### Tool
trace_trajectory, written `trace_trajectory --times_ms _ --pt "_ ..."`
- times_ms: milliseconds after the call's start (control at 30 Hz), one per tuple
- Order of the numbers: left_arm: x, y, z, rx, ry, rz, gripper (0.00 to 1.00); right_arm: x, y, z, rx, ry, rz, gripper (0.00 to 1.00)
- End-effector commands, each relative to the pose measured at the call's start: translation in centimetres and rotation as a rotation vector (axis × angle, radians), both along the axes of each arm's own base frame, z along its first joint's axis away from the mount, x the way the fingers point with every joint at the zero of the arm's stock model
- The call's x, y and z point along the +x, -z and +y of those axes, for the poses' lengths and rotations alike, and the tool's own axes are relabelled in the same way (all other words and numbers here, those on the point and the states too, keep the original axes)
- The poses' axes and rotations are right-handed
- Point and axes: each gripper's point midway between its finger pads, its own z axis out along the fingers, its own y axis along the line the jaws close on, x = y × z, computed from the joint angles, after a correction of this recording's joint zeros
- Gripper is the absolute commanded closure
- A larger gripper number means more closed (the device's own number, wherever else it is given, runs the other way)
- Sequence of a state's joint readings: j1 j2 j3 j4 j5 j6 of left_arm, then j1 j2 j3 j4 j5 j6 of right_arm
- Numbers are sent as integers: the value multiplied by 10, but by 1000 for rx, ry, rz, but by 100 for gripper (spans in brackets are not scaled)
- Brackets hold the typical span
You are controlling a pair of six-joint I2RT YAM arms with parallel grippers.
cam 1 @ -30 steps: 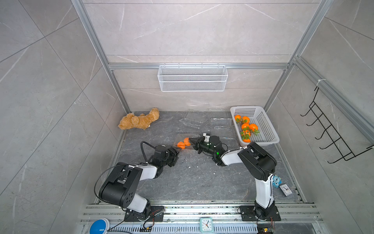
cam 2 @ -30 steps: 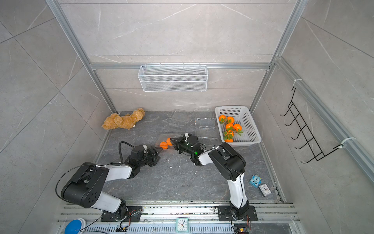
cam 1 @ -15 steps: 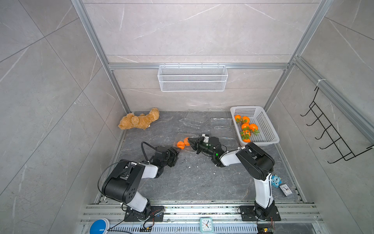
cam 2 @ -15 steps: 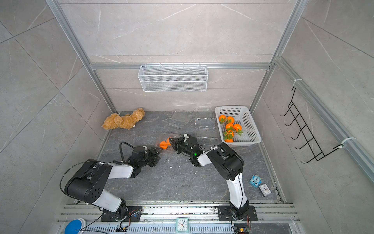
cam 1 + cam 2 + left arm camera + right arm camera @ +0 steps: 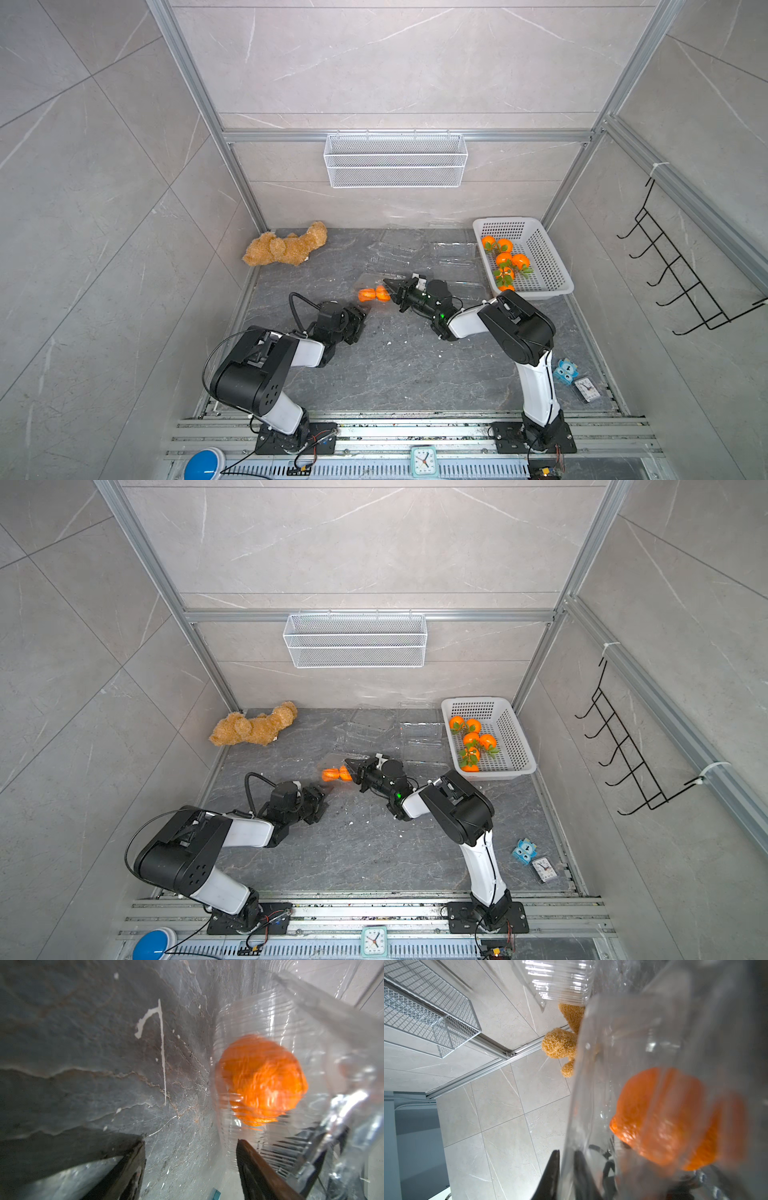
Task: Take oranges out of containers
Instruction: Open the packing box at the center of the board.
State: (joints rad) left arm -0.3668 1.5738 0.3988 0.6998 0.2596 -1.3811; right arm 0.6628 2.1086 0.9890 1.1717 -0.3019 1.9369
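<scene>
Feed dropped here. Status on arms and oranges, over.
Right gripper shut on container edge. Left gripper open beside it. Two oranges inside. Nothing blocking.

Bright and even from above; your wrist cameras run soft and glary.

In both top views you get flat, diffuse light, sharp throughout, with only faint shadows on the floor (image 5: 395, 374) (image 5: 365, 854). Just ahead of the left gripper (image 5: 190, 1142), the orange (image 5: 261, 1080) is smeared behind the ribbed container (image 5: 249, 1022) wall, white glints streak the plastic, and the fingers (image 5: 259, 1172) sit dark and out of focus. Ahead of the right gripper (image 5: 566, 1153), clear plastic hazes two oranges (image 5: 660, 1118) into blur.
</scene>
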Motion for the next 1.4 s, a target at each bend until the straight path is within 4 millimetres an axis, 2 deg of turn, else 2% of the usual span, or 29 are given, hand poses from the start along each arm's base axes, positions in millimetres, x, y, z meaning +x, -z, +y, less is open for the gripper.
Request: trace_trajectory --times_ms 0,200,433,633,733,900,1133,1367 --pt "-11 17 4 24 -4 57 28 6 -16 4 51 7 -26 84" --pt "-11 10 3 9 -6 41 28 2 -14 6 10 -21 -31 84" --pt "-12 -20 11 44 -11 -26 27 -11 3 -1 -99 -51 -33 84" --pt "-10 -48 16 74 -20 -76 25 -15 11 -2 -109 -59 -26 84" --pt "-6 -49 14 71 -20 -77 25 -15 8 0 -100 -58 -30 84" --pt "1 -39 9 51 -24 -67 26 -17 4 3 -95 -60 -32 84" --pt "10 -41 6 40 -30 -86 26 -22 4 7 -99 -72 -32 84" --pt "5 -42 8 32 -36 -89 26 -24 9 8 -102 -74 -26 84"
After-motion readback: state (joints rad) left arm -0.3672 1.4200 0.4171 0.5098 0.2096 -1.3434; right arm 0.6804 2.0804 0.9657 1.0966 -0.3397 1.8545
